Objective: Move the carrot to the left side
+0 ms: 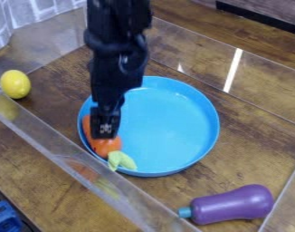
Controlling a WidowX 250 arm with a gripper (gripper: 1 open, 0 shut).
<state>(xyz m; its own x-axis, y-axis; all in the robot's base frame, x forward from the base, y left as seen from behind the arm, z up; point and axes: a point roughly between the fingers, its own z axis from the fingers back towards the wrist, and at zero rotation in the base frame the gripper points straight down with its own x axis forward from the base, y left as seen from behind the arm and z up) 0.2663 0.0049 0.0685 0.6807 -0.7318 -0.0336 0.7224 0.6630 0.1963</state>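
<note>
The one camera view looks down at an angle on a brown wooden table [252, 136] that shines with a white streak of reflected light, and on it stands a clear plastic bin [47, 149] whose see-through walls frame the scene. One blue plate [193, 127] sits in the middle of the bin, round with a raised rim. One black arm [118, 45] comes down from the top edge over the plate's left part, and its claw [105, 124] points almost straight down at the plate's left rim, with the jaws standing wide apart and nothing gripped between them. One carrot [105, 144] lies inside the plate at its lower left edge, right under the claw tip, orange with its yellow-green leafy top [119, 160] pointing toward the near rim (the upper end of the carrot is partly hidden by the claw, so whether a finger touches it cannot be told). One yellow ball [14, 84] rests on the bin floor at the far left, well apart from the plate and close to the left wall. One purple eggplant [231, 205] lies on its side at the lower right, outside the plate and near the bottom edge of the picture, with its small teal stem end turned to the left. At the bottom left corner a bit of something blue [0, 220] shows outside the bin, too little of it to tell what it is.
</note>
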